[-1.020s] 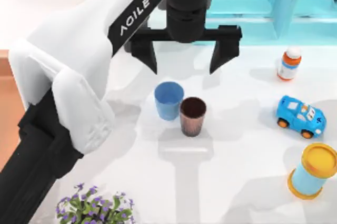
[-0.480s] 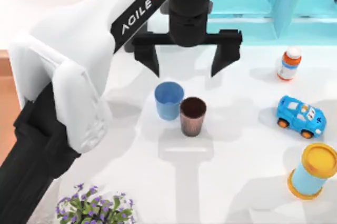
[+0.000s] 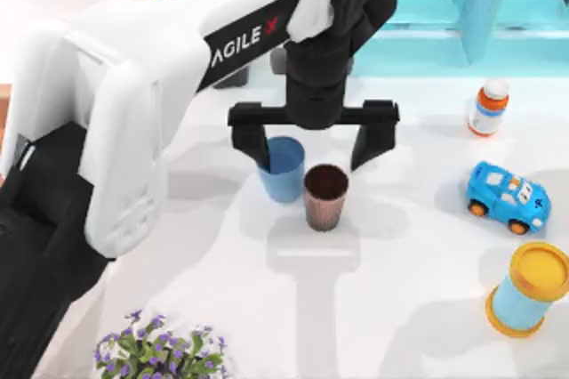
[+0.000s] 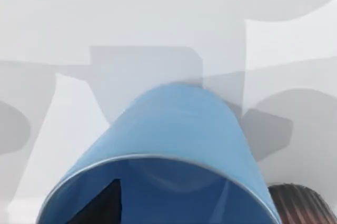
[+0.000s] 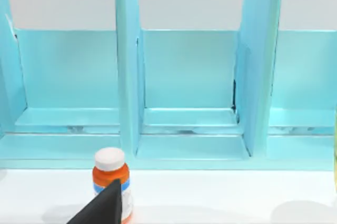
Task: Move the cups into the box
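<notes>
Cups first: the light blue cup (image 3: pixel 284 168) and the dark brown cup (image 3: pixel 325 197) stand upright and touching, side by side near the middle of the table (image 3: pixel 382 290), neither one lifted yet. Nearest our left wrist camera, the light blue cup (image 4: pixel 174 145) sits right below it, with a dark fingertip (image 4: pixel 102 205) showing over its rim and the ribbed brown cup (image 4: pixel 303 203) just beside it.

From above, our left gripper (image 3: pixel 313 141) has come down and toward the cups over the last second. A second ago it hung well behind them; now its claw, spread wide and holding nothing, has one finger (image 3: pixel 249 143) at the blue cup's far rim and the other out past the brown cup's far side. We judge that we are moving in to grasp the blue cup, but the fingers do not yet straddle it alone, so closing now might catch both cups.

Off to the right lie a toy car (image 3: pixel 507 197), a yellow-lidded cylinder (image 3: pixel 529 290) and a pill bottle (image 3: pixel 488 107). Farthest back stands the turquoise shelf (image 3: pixel 462 5), which our parked right arm's camera faces, one dark fingertip (image 5: pixel 105 205) in its picture; we cannot tell how that claw is set.
</notes>
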Motion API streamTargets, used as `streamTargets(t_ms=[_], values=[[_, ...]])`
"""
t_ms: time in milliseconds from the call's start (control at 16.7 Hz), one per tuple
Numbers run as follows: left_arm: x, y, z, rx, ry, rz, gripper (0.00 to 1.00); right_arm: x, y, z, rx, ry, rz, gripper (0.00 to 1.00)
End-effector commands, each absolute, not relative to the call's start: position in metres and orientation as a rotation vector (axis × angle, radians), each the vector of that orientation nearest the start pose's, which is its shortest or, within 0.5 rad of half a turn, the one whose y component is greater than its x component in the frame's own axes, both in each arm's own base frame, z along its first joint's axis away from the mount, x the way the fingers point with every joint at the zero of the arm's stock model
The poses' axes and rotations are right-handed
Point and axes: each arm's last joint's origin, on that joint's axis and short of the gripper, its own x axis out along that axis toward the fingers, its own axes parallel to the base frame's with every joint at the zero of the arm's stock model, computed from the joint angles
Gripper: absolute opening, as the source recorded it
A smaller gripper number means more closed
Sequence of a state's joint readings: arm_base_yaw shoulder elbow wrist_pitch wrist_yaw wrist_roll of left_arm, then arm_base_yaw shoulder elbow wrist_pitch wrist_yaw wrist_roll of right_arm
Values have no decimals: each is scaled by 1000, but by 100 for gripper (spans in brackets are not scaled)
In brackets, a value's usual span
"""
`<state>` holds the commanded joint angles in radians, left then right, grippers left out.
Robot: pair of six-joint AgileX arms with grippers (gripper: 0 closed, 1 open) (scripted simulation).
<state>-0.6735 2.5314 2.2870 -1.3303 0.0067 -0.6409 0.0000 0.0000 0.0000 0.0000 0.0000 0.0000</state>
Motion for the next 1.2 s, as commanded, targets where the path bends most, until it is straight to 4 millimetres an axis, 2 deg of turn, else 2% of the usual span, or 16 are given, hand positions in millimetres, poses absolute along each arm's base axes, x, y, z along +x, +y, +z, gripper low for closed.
streamTargets(t_ms=[180, 480, 1200], values=[[387, -302, 137, 16, 1571, -15, 100, 106, -1, 160, 0, 0, 0, 100], [387, -302, 135, 16, 1571, -15, 100, 106, -1, 160, 0, 0, 0, 100], [387, -302, 135, 16, 1571, -15, 10, 106, -1, 160, 0, 0, 0, 100]])
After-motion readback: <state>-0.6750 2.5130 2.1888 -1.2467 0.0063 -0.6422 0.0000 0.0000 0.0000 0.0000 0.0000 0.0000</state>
